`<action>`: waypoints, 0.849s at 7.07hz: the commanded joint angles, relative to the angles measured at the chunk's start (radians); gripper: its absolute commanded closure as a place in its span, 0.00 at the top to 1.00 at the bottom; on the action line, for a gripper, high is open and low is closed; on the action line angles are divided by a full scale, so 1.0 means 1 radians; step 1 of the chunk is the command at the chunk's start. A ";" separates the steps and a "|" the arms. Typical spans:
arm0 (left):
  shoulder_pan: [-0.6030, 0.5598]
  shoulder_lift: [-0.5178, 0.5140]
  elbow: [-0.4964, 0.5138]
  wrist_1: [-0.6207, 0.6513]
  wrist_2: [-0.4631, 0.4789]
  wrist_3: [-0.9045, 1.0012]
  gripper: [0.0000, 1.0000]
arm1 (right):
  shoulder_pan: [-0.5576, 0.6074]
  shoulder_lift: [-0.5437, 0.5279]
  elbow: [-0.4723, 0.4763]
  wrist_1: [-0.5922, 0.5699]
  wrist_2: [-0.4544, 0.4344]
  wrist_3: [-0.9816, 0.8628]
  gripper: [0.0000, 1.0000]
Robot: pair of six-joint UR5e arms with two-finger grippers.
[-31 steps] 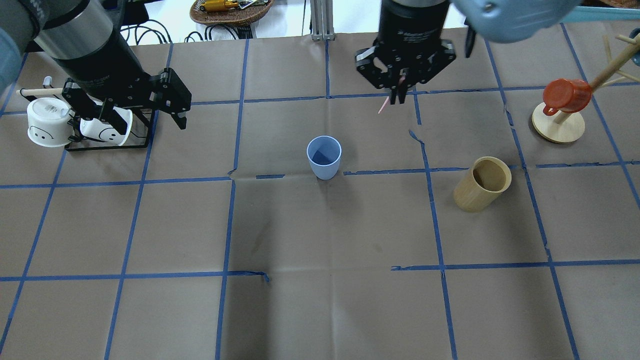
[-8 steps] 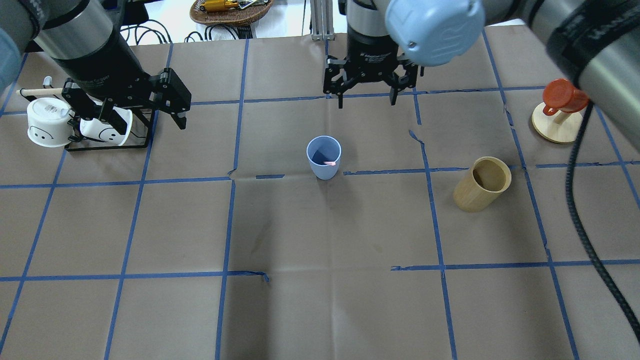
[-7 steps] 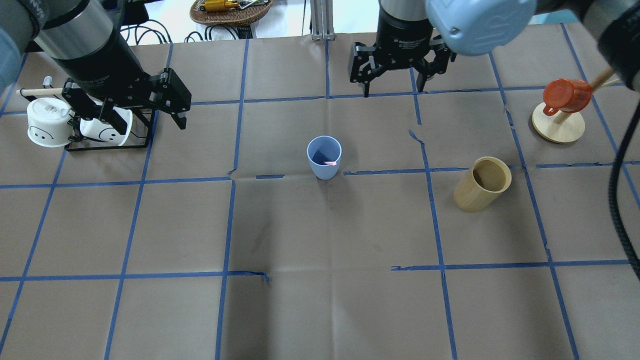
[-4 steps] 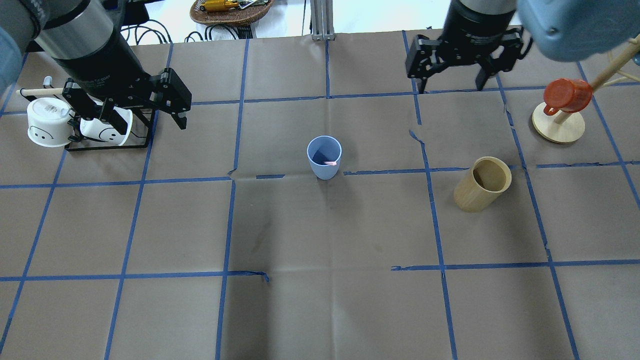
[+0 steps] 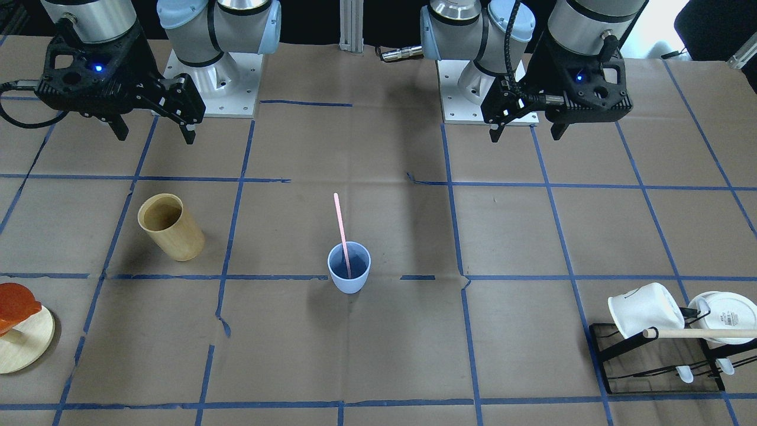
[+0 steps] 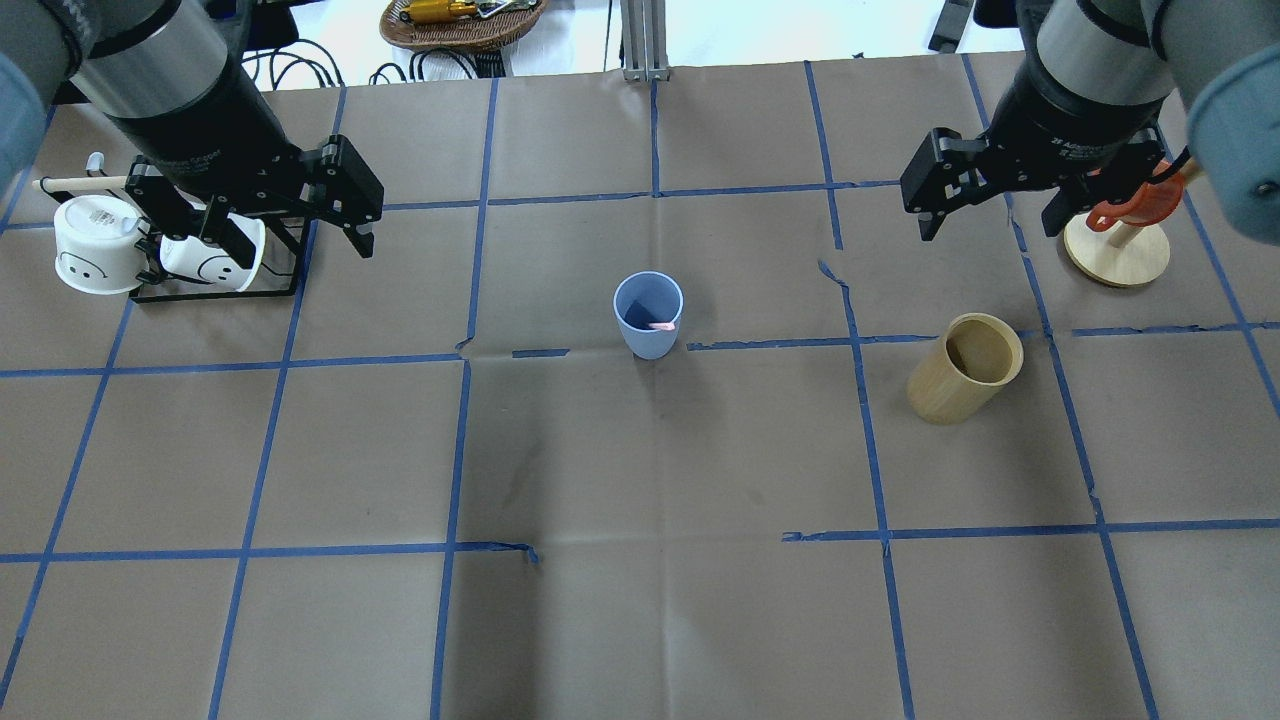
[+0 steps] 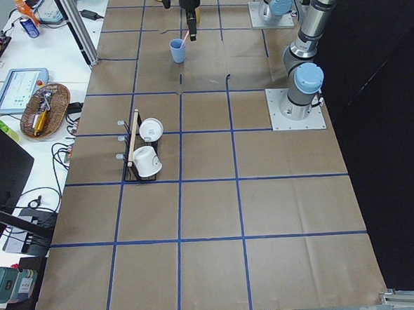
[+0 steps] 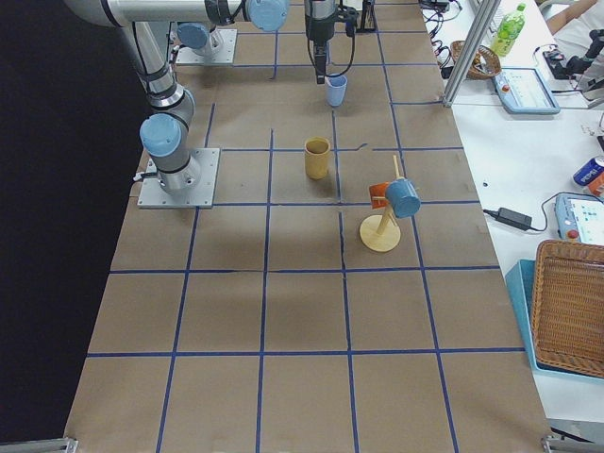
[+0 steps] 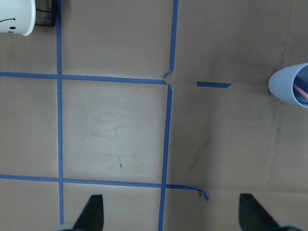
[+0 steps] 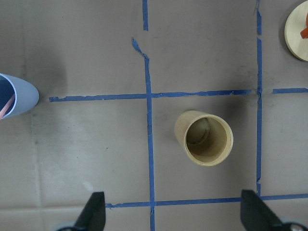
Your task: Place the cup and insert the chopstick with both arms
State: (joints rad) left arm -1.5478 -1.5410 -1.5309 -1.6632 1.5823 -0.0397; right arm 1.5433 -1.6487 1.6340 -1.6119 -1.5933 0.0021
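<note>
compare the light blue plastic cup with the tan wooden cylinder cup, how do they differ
The light blue plastic cup tapers toward its base; the tan wooden cylinder cup has straight walls. The blue cup holds a pink chopstick leaning out of it; the wooden cup looks empty. The wooden cup also looks taller and stands off to the blue cup's side, toward the robot's right. Both stand upright, mouths up, without handles.

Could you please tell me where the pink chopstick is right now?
In the front-facing view the pink chopstick stands leaning in the blue cup near the middle of the table, with the wooden cup to that view's left.
</note>
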 commanded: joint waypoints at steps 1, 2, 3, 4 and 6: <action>0.000 -0.001 0.000 0.000 -0.001 0.000 1.00 | 0.003 0.000 0.012 0.015 0.004 0.018 0.99; 0.000 -0.001 0.000 0.000 0.001 0.001 1.00 | 0.003 -0.005 0.007 0.080 0.007 0.018 0.99; 0.000 -0.001 0.000 0.000 0.001 0.001 1.00 | 0.003 -0.011 0.001 0.098 0.004 0.018 0.99; 0.000 -0.001 0.000 -0.001 0.001 0.001 1.00 | 0.003 -0.019 0.001 0.112 0.006 0.018 0.99; 0.002 0.001 0.000 0.003 0.001 0.003 1.00 | 0.004 -0.013 0.003 0.110 0.048 0.018 0.99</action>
State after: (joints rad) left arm -1.5468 -1.5407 -1.5309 -1.6624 1.5830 -0.0380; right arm 1.5467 -1.6626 1.6367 -1.5035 -1.5697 0.0199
